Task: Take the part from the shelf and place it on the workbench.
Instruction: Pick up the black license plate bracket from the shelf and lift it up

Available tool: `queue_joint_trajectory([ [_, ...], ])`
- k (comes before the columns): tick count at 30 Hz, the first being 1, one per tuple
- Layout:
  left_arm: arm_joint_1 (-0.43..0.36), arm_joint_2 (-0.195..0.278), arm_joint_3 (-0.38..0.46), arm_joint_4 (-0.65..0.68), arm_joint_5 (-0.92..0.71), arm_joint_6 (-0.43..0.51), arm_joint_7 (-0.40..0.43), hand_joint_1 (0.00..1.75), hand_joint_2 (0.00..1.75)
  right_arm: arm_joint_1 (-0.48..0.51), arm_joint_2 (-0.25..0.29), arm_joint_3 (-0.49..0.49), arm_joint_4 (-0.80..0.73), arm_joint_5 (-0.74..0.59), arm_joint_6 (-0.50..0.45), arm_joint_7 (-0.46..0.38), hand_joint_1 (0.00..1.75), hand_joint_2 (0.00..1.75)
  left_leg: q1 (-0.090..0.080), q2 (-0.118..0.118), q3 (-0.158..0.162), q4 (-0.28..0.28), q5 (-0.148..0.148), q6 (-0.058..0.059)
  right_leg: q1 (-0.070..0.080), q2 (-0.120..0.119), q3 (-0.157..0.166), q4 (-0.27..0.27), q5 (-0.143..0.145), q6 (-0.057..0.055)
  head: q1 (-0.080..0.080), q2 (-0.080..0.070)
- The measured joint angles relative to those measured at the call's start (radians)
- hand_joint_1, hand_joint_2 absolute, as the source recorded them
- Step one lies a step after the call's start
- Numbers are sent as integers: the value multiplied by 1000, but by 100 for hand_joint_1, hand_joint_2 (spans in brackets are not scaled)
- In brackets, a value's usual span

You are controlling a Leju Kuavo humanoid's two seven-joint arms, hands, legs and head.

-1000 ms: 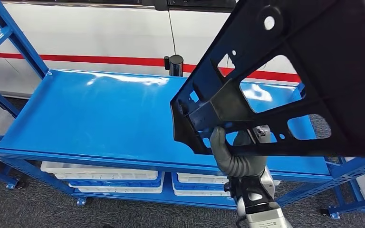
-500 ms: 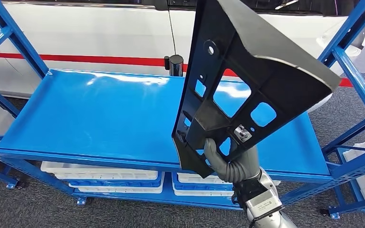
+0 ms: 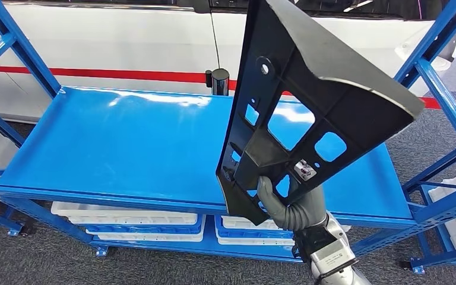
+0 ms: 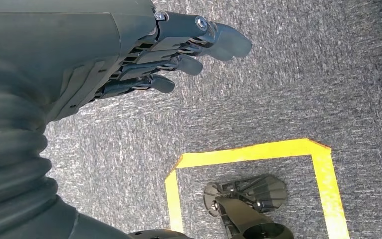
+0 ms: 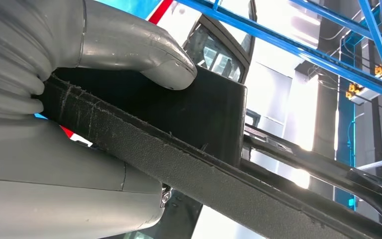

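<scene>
The right hand [image 3: 288, 208] is clamped on the lower corner of the part [image 3: 309, 113], a large flat black panel with several cut-out windows and a round hole near its upper end. In the head view the part stands nearly upright and tilted, lifted clear above the blue shelf [image 3: 119, 148], over the shelf's right portion near the front edge, and it touches nothing but the hand. A small silver fitting [image 3: 304, 170] sits on the part just above the grip. In the right wrist view the thick grey thumb [image 5: 144, 47] presses on one face of the part [image 5: 199, 114] while the rest of the hand closes on the other, with the part's rough black edge running out between them. The left hand [image 4: 144, 59] hangs over grey carpet [image 4: 298, 84], holding nothing, its dark fingers [image 4: 179, 62] loosely extended and slightly apart. On the carpet beneath it lies a yellow tape outline [image 4: 258, 152]. Below the blue shelf, on a lower level of the rack, rest white trays [image 3: 124, 217]. Beyond the shelf's far edge is the side of a white vehicle with a red stripe [image 3: 95, 74], and a dark post [image 3: 219, 80] stands at the far edge.
</scene>
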Motion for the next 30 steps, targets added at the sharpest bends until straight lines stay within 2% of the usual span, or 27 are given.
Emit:
queue_joint_trajectory([
  [8, 0, 0, 0, 0, -1, -3, -1, 0, 175, 1, 0, -4, 0, 0, 0, -4, 166, 175, 0, 0, 0, 0, 0, 0, 0, 0, 0, 0, 0, 0, 0, 0],
  [15, 0, 2, 0, 0, -2, -4, -2, 0, 175, 5, 1, -7, -6, 2, 0, -11, 166, 175, -8, 0, 0, 2, -1, 2, -6, 0, 0, -1, 1, 3, 0, 0],
  [18, -1, 3, 0, 0, -2, -5, -3, 0, 175, 8, 2, -8, -7, 1, 0, -12, 166, 175, -14, 0, -1, 2, -2, 8, -12, 0, -1, -3, 3, 7, 0, 0],
  [21, -2, 4, 1, 0, -2, -5, -3, 0, 175, 10, 4, -13, -12, -4, 0, -12, 166, 175, -10, 3, 2, -11, 7, 22, -13, -2, -9, 7, -3, 13, 0, 0],
  [23, -3, 4, 1, 0, -2, -5, -3, 0, 175, 10, 5, -18, -16, -8, 0, -12, 166, 175, -4, 6, 4, -21, 16, 32, -11, -5, -45, 77, -39, 9, 4, 0],
  [25, -3, 4, 2, 0, -2, -5, -3, 0, 175, 12, 7, -22, -16, -15, -1, -8, 166, 175, -4, 9, 0, -21, 18, 34, -13, -6, -110, 205, -88, 3, 7, 0],
  [26, -3, 4, 3, 0, -2, -6, -2, 0, 175, 14, 8, -24, -16, -18, -2, -5, 166, 175, -4, 9, -2, -21, 19, 33, -15, -6, -136, 254, -101, 4, 7, 0],
  [27, -3, 4, 4, 0, -2, -6, -2, 0, 175, 15, 10, -25, -16, -21, -4, -1, 166, 175, -3, 10, -4, -21, 20, 31, -17, -6, -146, 270, -99, 11, 7, 0],
  [28, -3, 4, 6, 0, -2, -6, -2, 0, 175, 16, 11, -27, -16, -23, -8, 3, 166, 175, -1, 10, -5, -21, 22, 28, -20, -7, -136, 246, -83, 20, 8, 0],
  [30, -3, 4, 6, 0, -2, -8, -2, 0, 175, 16, 16, -32, -16, -23, -22, 12, 166, 175, 1, 9, -6, -19, 24, 18, -29, -12, -77, 121, -31, 42, 9, 0],
])
